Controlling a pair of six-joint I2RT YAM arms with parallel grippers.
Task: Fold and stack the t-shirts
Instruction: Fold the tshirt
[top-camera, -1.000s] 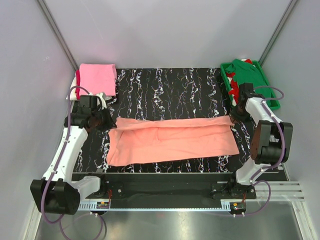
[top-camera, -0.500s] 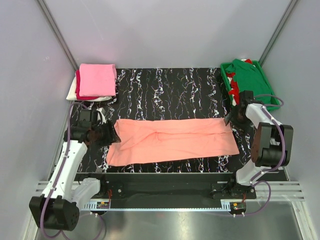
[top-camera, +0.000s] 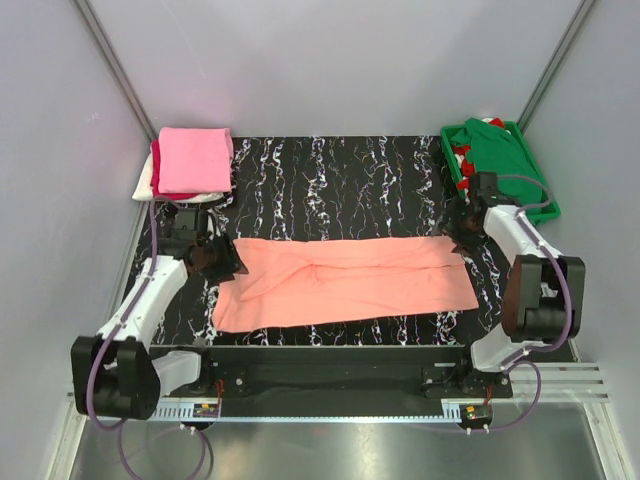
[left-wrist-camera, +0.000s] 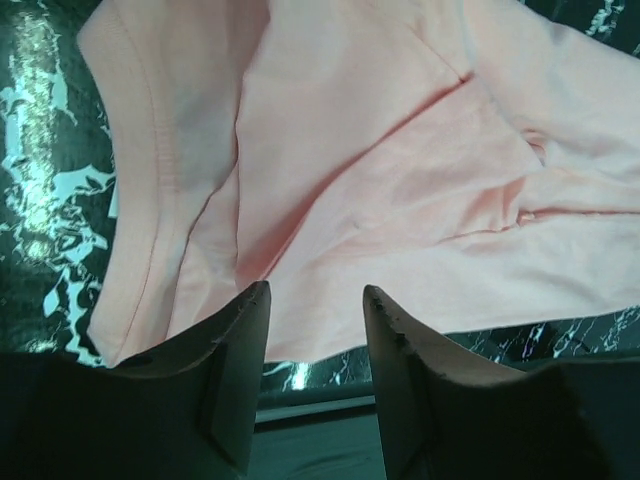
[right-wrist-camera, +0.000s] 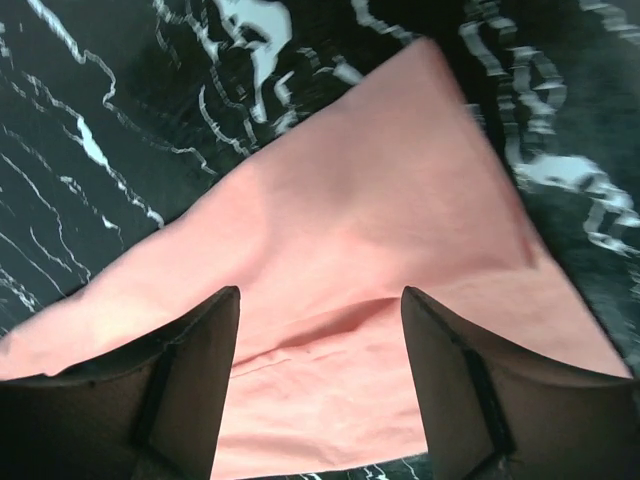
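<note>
Black marbled worktop (top-camera: 340, 180), white-walled booth. 10 o'clock: folded stack, bright pink t-shirt (top-camera: 193, 160) uppermost. 9 o'clock: left hand (top-camera: 228, 265), jaws apart, empty, over one end of the salmon t-shirt (top-camera: 350, 280), a long band across centre. 3 o'clock: right hand (top-camera: 460, 235), likewise apart and empty, at the far end. Step judged: lengthwise fold laid. Next calls for fresh grips to fold end over end.

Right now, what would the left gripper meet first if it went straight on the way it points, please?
Probably the salmon-peach t-shirt, its end lying directly beyond the open left gripper; depth is unclear.
</note>
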